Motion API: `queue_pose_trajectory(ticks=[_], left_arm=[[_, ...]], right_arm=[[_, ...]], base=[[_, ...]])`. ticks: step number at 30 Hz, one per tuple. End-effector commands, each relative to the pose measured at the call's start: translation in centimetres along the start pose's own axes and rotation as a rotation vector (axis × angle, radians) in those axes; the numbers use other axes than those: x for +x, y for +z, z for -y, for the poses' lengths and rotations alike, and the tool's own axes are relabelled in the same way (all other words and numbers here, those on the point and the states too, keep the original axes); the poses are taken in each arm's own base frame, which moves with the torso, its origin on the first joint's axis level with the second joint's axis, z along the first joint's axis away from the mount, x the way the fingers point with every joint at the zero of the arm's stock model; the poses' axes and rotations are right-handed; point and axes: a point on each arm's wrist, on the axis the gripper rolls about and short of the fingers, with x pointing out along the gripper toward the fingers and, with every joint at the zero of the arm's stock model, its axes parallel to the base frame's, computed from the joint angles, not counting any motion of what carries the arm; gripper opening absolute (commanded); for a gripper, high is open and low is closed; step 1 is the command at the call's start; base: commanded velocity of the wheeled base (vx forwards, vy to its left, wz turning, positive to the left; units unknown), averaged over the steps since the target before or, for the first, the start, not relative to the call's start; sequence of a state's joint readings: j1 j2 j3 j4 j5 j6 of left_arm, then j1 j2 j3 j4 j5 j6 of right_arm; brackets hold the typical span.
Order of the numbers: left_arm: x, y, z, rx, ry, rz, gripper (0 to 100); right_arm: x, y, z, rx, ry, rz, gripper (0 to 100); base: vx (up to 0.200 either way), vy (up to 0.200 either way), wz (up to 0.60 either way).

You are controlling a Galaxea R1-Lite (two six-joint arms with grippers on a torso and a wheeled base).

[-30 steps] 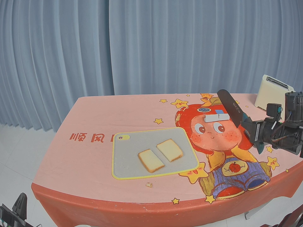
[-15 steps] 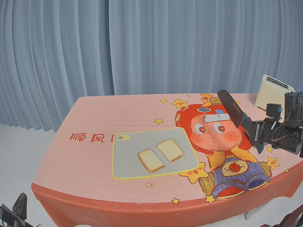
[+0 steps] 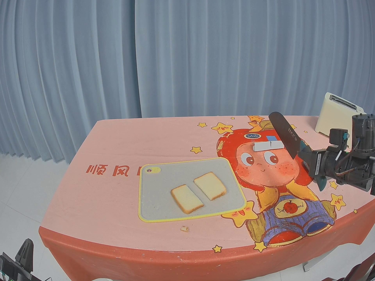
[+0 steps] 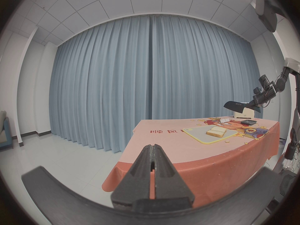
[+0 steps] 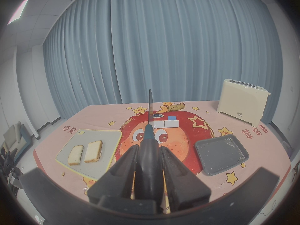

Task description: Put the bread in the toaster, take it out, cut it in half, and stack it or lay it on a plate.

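Far left, low off the near-left corner of the table (image 3: 129,145): left gripper (image 4: 152,152), jaws pressed flat together, nothing between them, well apart from everything on the table.

Left-centre of the table, near the front edge: grey cutting board (image 3: 156,200) with a yellow rim, lying flat. On the board, two bread pieces side by side, both flat, brown crust at the edges. Left half (image 3: 187,198) nearer the front edge. Right half (image 3: 210,185) just behind it and to its right, a narrow gap between, not touching. Just off the board's front rim, on the cloth: small crumb (image 3: 184,228).

Right of the board, on the printed cartoon face: small tags (image 3: 268,145), grey with a blue one behind, flat on the cloth.

Further right: knife (image 3: 284,132), dark blade, raised clear of the table, tilted up, tip pointing away toward the curtain (image 3: 195,47) and a little left, above the area of the tags. Handle clamped in the right gripper (image 5: 148,147), jaws closed tight on both sides of the handle, blade straight out ahead, seen edge-on from the right wrist. Bread well to the left of these jaws and lower, on the board, apart from the blade.

Right of the cartoon face, toward the front-right edge: dark grey tray (image 5: 218,153), flat, dusted with crumbs. Behind it at the far-right corner: cream toaster (image 3: 338,116), upright, slot on top, well apart from bread and knife.
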State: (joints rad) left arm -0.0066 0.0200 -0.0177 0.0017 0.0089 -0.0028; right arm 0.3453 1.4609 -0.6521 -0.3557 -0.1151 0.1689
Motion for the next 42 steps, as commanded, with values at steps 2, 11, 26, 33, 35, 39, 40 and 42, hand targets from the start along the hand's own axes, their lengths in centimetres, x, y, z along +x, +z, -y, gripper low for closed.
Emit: queue_pose_trajectory(ticks=[2,11,26,33,35,39,40,42], left_arm=[[0.1,-0.5,0.0,0.000,0.001,-0.019,0],[0.1,-0.5,0.0,0.000,0.001,-0.019,0],[0.1,-0.5,0.0,0.000,0.001,-0.019,0],[0.1,-0.5,0.0,0.000,0.001,-0.019,0],[0.1,-0.5,0.0,0.000,0.001,-0.019,0],[0.1,-0.5,0.0,0.000,0.001,-0.019,0],[0.1,-0.5,0.0,0.000,0.001,-0.019,0],[0.1,-0.5,0.0,0.000,0.001,-0.019,0]], right_arm=[[0.3,-0.2,0.0,-0.001,-0.001,-0.012,0],[1.3,-0.7,0.3,0.000,-0.020,-0.049,0],[2.9,-1.0,1.1,0.015,-0.051,-0.051,0],[3.5,-1.1,1.5,0.007,-0.059,-0.041,0],[3.7,-1.3,1.6,0.002,-0.064,-0.052,0],[3.7,-1.2,1.7,0.004,-0.066,-0.048,0],[3.8,-1.2,1.7,0.006,-0.068,-0.050,0],[3.8,-1.2,1.7,0.004,-0.068,-0.050,0]], base=[[0.000,0.000,0.00],[0.000,0.000,0.00],[0.000,0.000,0.00],[0.000,0.000,0.00],[0.000,0.000,0.00],[0.000,0.000,0.00],[0.000,0.000,0.00],[0.000,0.000,0.00]])
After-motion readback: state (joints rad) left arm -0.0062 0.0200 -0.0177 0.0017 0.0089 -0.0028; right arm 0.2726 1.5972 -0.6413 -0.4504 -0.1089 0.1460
